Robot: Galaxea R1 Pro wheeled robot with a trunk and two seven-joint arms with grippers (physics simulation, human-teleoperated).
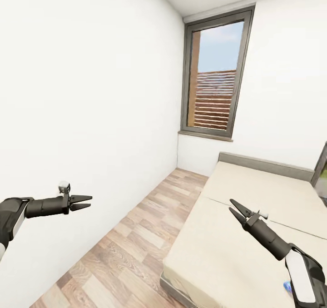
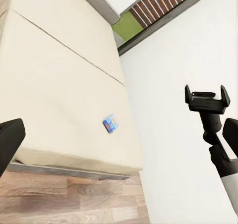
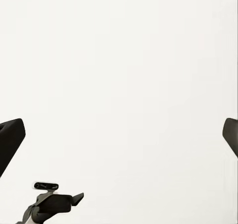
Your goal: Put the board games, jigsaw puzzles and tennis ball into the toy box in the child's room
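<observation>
There is one bed point(image 1: 236, 235) with one small blue board game point(image 2: 111, 123) lying on it (a tiny blue corner of it peeks out in the head view too). There is one window point(image 1: 214, 72) and two grippers: left gripper point(image 1: 86, 201), right gripper point(image 1: 234, 209).

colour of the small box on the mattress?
Mostly blue, with some red or pink print; the board game lies on the beige bed. Best seen in the left wrist view.
</observation>
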